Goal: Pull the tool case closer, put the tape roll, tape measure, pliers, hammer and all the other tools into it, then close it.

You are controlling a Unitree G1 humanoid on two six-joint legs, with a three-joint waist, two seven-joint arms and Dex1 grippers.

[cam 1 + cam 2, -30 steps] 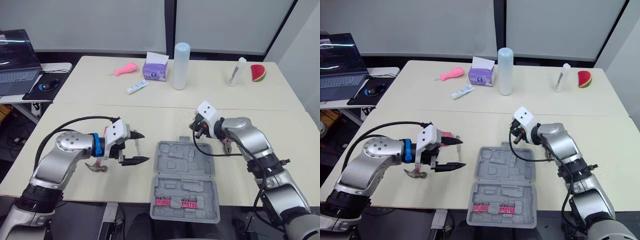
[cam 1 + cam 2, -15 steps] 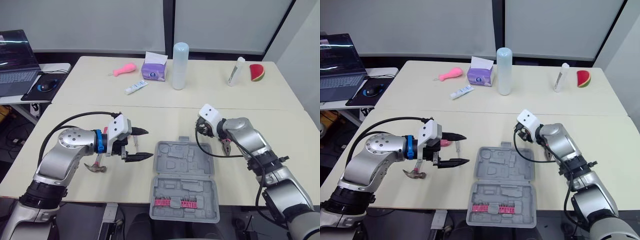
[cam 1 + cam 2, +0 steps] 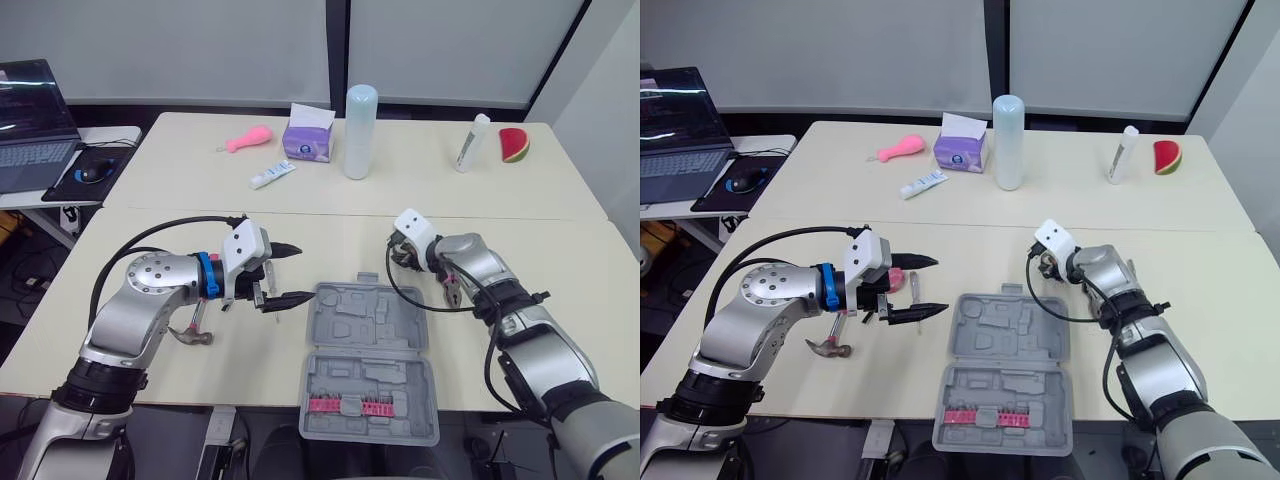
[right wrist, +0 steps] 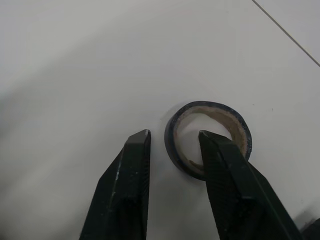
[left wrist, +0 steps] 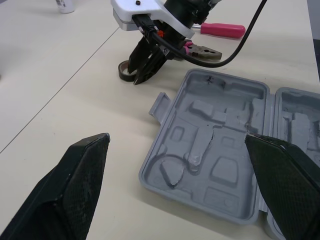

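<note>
Right gripper [image 4: 175, 133] stands open astride the wall of the tape roll [image 4: 235, 120], which lies flat with its hole upward, and left gripper [image 3: 304, 273] is open near the case [image 3: 370, 370].

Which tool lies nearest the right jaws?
The tape roll: the right gripper's jaws straddle its wall; the pliers and hammer lie farther off.

Two cream tables [image 3: 420, 160] stand before a pale panelled wall [image 3: 180, 50].
</note>
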